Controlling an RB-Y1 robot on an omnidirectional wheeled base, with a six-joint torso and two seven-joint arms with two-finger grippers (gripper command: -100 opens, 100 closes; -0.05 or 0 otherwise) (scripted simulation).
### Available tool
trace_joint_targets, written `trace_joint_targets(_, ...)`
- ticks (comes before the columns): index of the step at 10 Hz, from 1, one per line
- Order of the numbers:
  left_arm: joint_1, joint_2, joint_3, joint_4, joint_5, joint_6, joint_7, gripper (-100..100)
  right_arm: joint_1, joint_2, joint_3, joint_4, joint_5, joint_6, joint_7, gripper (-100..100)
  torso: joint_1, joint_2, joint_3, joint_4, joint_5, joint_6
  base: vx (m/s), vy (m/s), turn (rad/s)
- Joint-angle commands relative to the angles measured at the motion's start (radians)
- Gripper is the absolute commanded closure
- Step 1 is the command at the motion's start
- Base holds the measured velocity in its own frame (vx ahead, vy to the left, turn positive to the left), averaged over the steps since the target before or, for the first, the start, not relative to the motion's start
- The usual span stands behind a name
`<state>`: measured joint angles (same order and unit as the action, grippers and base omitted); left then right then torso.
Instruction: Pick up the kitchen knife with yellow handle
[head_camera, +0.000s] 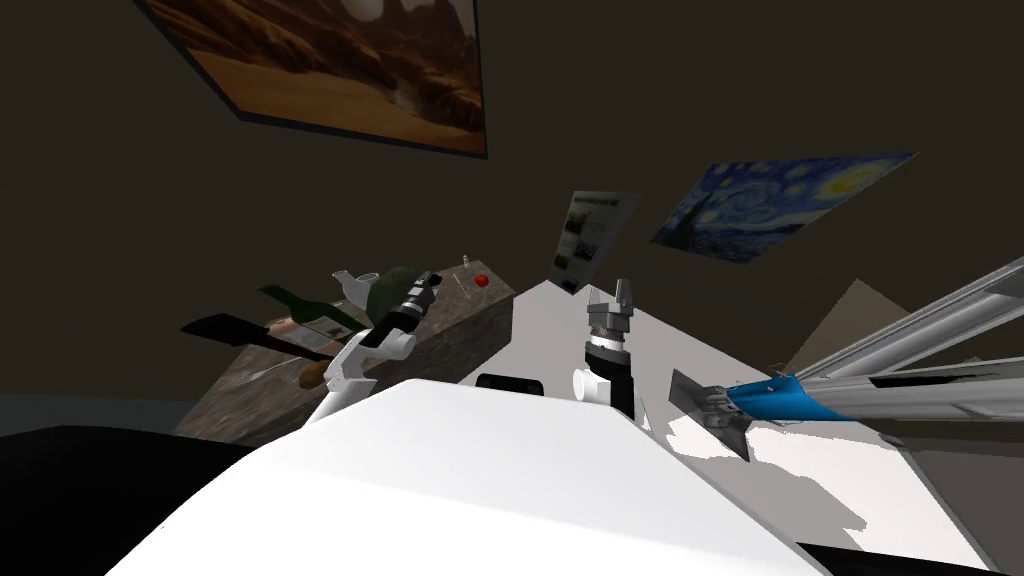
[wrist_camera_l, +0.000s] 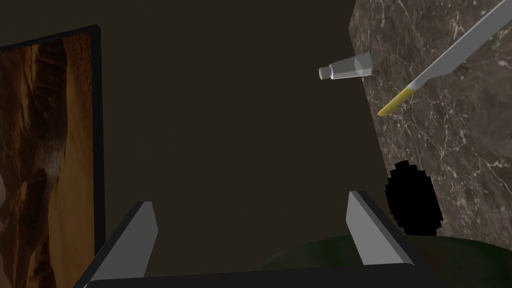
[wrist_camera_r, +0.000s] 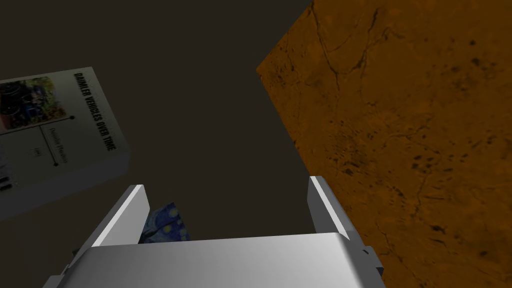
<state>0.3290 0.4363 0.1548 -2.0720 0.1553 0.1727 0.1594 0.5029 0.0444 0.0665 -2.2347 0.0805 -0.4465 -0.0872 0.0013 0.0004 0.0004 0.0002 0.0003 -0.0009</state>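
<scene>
— Left gripper (wrist_camera_l: 250, 200) up close: fingers status?
— Spread wide, nothing btwn them. Right gripper (wrist_camera_r: 226, 183) same: released, empty, held out front.
— Where's the knife?
— Knife (wrist_camera_l: 442, 65) lies flat on the marble counter (wrist_camera_l: 450, 150), yellow handle toward the counter's edge, grey blade pointing away from it. It's ahead of the left gripper and off to one side, well apart, no contact.
— So progress?
— Early, imo. Left arm's over the counter, but approach, lining up on the handle, closing and lifting are all left to do.
— Count pls.
— 1 knife. 1 small clear bottle (wrist_camera_l: 346, 67) near the handle end. Head view adds 1 green bottle (head_camera: 310, 312) and 1 red round thing (head_camera: 481, 281). 2 grippers. Also 1 black oval patch (wrist_camera_l: 412, 197) on the counter near the left fingers, can't tell what it is.
</scene>
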Motion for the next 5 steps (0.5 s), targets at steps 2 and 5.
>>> trace_joint_targets(2, -0.016, 0.037, 0.005, 0.025, 0.031, 0.073, -0.004, -100, 0.000, 0.000, 0.000, 0.000, 0.000, 0.000, 0.000, 0, 0.000, 0.000, 0.000, 0.000, 0.000, 0.001, -0.013, -0.004, -0.172)
trace_joint_targets(5, -0.030, 0.073, 0.008, 0.050, 0.062, 0.138, -0.010, -100, 0.000, 0.000, 0.000, 0.000, 0.000, 0.000, 0.000, 0, 0.000, 0.000, 0.000, 0.000, 0.000, 0.000, -0.011, -0.002, -0.095)
